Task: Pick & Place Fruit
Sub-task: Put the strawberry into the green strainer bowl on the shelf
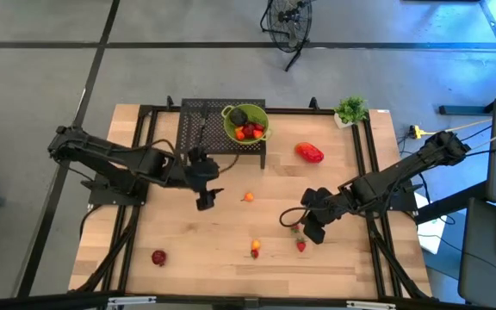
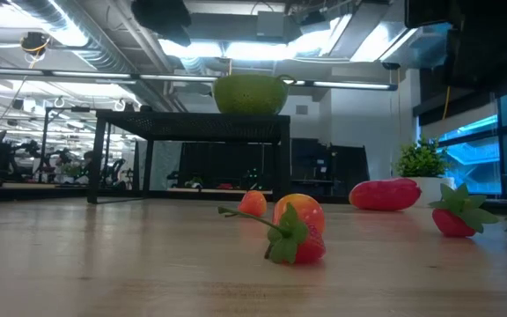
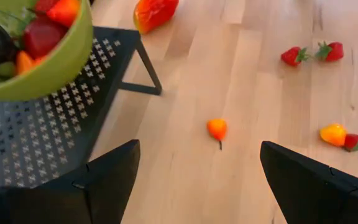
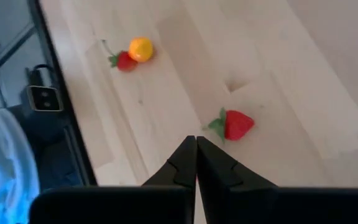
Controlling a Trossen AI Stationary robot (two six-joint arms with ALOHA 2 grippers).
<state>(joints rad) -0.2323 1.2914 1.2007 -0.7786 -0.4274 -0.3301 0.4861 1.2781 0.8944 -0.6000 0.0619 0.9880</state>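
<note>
My left gripper (image 1: 207, 200) hangs open beside the black rack. A small orange fruit (image 3: 217, 129) lies on the wood ahead of its fingers (image 3: 197, 174). My right gripper (image 1: 304, 228) is shut and holds nothing. Its tips (image 4: 196, 146) are still well above a red strawberry (image 4: 232, 124). An orange piece and a red piece (image 1: 255, 248) lie together toward the near edge. Another red piece (image 1: 158, 257) sits near the left corner. The big red oblong (image 1: 310, 153) rests right of the rack. More fruit fills the lime-green bowl (image 1: 246, 122).
The bowl stands on a black perforated rack (image 3: 36, 137) at the table's far middle. A small potted plant (image 1: 350, 109) is at the far right corner. Black frame rails (image 1: 373, 172) run along both table sides. A small orange fruit lies on the wood between the two arms.
</note>
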